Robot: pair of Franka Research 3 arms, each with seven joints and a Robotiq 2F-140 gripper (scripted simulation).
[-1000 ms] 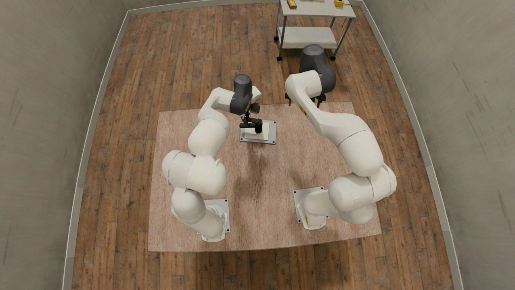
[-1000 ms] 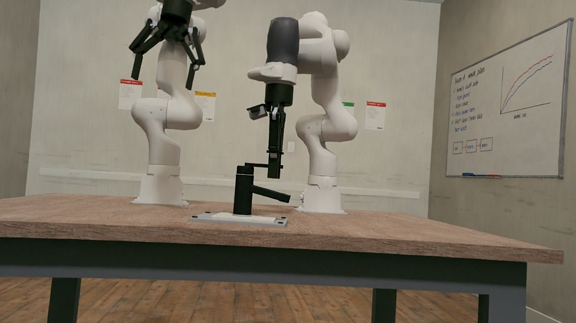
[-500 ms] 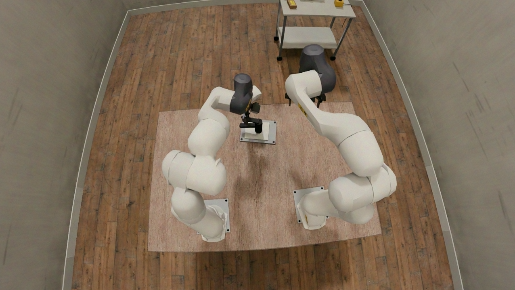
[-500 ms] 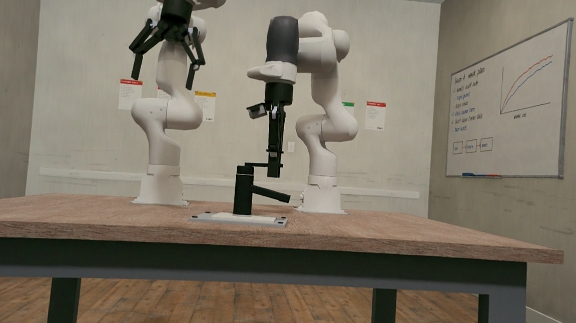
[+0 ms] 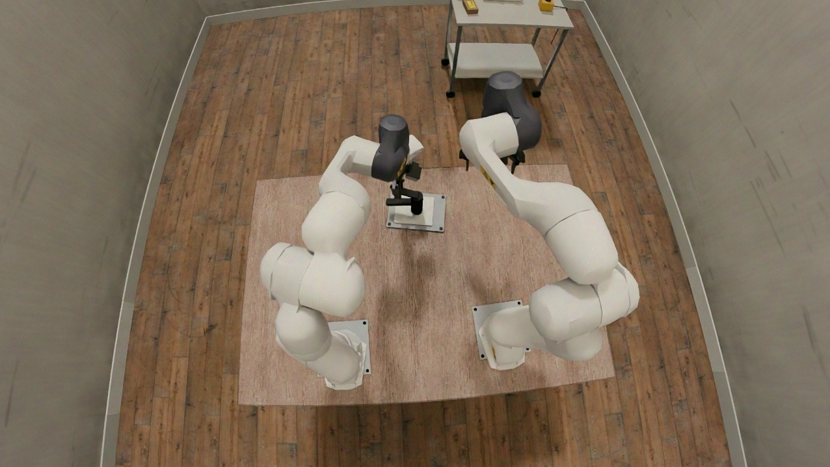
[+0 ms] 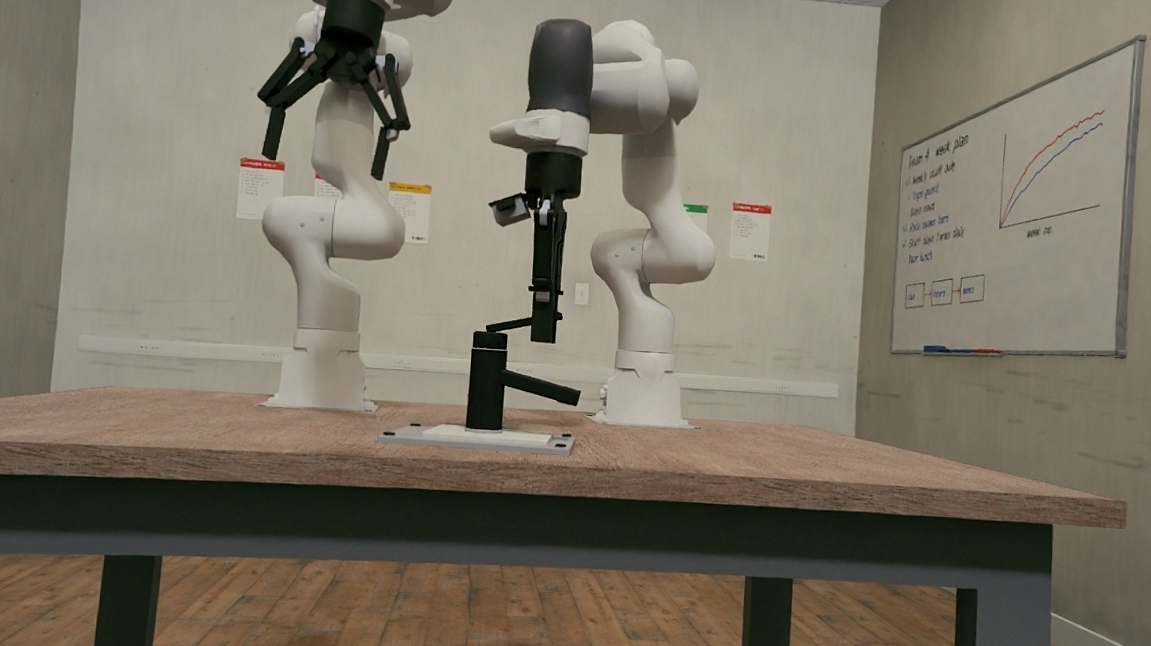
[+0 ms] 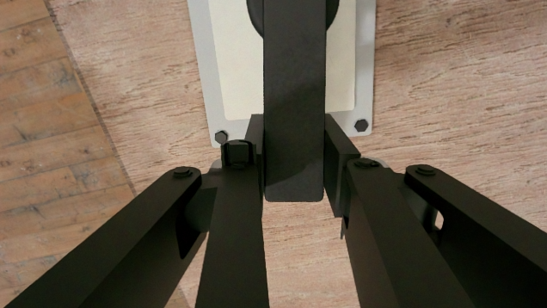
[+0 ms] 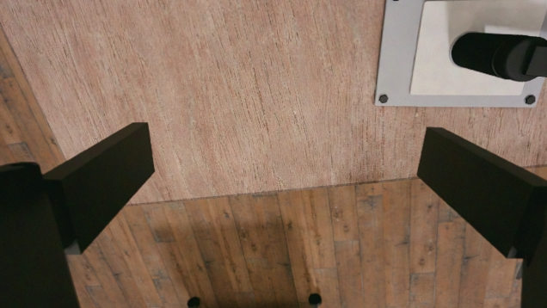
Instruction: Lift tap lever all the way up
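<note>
A black tap [image 5: 416,205] [image 6: 486,396] [image 8: 477,52] stands upright on its plate, with its spout [image 5: 397,202] [image 6: 544,388] sloping slightly down. Its flat lever [image 6: 509,325] [image 7: 294,86] points the same way as the spout and is tilted a little upward in the exterior view. My left gripper [image 6: 543,332] [image 7: 290,136] is shut on the lever near its free end, with one finger on each side. My right gripper [image 6: 325,167] [image 8: 287,150] is open and empty, high above the table's edge and off to the side of the tap.
The grey base plate [image 5: 439,224] [image 7: 365,64] [image 8: 396,56] lies under the tap on the wooden table [image 5: 417,348] [image 6: 821,465]. The left forearm and wrist stand over the tap's lever side. A white cart [image 5: 510,18] stands on the floor beyond the table.
</note>
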